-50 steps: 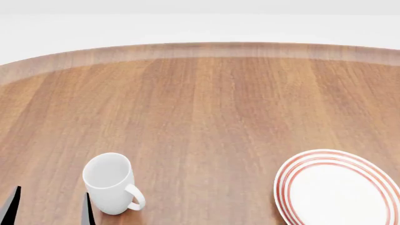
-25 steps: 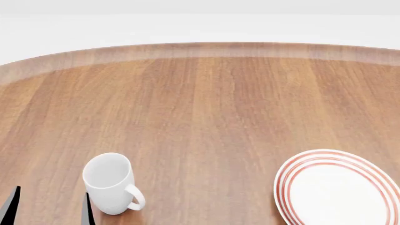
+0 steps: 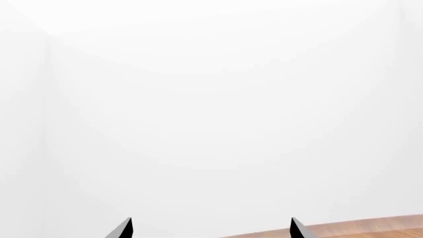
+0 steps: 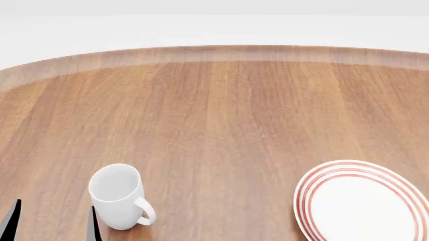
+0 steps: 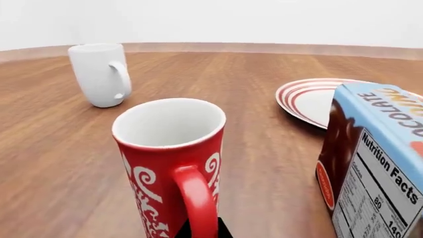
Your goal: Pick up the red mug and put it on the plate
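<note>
Two tools are in play, but only the right one matters for this step. Of your right tool (image 5: 202,231) the right wrist view shows just a dark sliver under the handle of the red mug (image 5: 170,163), where it is closed on the handle.

The red mug stands upright on the table (image 5: 53,148). It is not on the plate (image 5: 316,99), which lies farther from the camera and well apart from it. The handle points straight back at the camera. My judgement is that you already have the mug gripped by its handle. Keep the mug level, with one finger on each side of the handle, so it does not tip.

A chocolate box (image 5: 377,163) stands near the plate's near rim and hides part of it. Lift the mug high enough to clear that box, and carry it round on the side away from the box. Set it down on the white centre of the plate, inside the red rings.

Your left tool (image 3: 210,229) is spread and holds nothing. It faces a blank wall, far from the plate.

The head view shows the white mug (image 4: 120,197) well apart from the plate, with the left tool nearer the camera. It shows neither the red mug nor the box. Only the right wrist view shows those two, so check the grip by it. Use the head view to place the mug on the plate.
</note>
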Robot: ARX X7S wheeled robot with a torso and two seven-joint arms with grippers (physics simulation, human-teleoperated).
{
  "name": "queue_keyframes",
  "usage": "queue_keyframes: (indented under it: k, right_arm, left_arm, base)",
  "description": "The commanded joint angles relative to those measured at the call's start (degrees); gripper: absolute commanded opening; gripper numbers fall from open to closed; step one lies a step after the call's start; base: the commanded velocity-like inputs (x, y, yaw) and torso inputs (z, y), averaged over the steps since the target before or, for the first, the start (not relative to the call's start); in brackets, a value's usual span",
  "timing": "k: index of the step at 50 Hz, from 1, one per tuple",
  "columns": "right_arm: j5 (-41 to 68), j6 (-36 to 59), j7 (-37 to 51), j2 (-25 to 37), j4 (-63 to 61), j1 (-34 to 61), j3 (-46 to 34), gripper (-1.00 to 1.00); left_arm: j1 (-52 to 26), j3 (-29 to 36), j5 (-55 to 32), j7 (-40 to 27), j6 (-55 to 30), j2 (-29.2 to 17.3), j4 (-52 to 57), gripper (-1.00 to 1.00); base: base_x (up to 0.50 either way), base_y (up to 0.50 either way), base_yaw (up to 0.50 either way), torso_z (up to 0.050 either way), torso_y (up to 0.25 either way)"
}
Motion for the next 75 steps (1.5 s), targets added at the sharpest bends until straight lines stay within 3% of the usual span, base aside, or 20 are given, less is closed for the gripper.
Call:
queue_keyframes:
  k: [1,9,21,28,47,61,75]
  right_arm:
    - [-2.44,6.05,5.11,3.98,-14.60,-4.76,2.23,-1.00]
    - [-3.17,16.35,10.44,9.11,-37.26,-10.67,4.35,-1.00]
    - [0.77,26.86,13.57,12.78,-52.30,-10.14,6.03,-1.00]
    - [2.87,38.89,17.08,15.44,-63.72,-7.79,7.39,-1.00]
    - [15.25,64.92,25.95,20.02,-77.27,2.62,13.50,-1.00]
    - [34.70,74.26,33.64,25.54,-80.70,12.72,19.35,-1.00]
    - [48.57,67.39,48.09,39.56,-80.94,30.52,7.08,-1.00]
  left_arm:
    - [-0.11,0.19,0.01,-0.11,0.33,-0.08,-0.17,1.00]
    - [-0.17,0.32,-0.11,-0.15,0.56,-0.12,-0.28,1.00]
    - [-0.24,0.48,-0.48,-0.25,0.88,-0.14,-0.45,1.00]
    - [-0.32,0.68,-0.74,-0.13,1.11,-0.20,-0.57,1.00]
    - [-0.55,0.94,-0.69,-0.32,2.03,-0.27,-1.04,1.00]
    - [-0.56,0.90,-0.50,-0.80,2.10,-0.26,-1.08,1.00]
    - [-0.58,1.08,-0.66,-0.92,2.00,-0.35,-1.03,1.00]
  base:
    - [0.00,0.00,0.00,0.000,0.000]
    - [0.00,0.00,0.00,0.000,0.000]
    - [0.00,0.00,0.00,0.000,0.000]
    - [0.00,0.00,0.00,0.000,0.000]
    - [0.00,0.00,0.00,0.000,0.000]
    - [0.00,0.00,0.00,0.000,0.001]
    - [0.00,0.00,0.00,0.000,0.000]
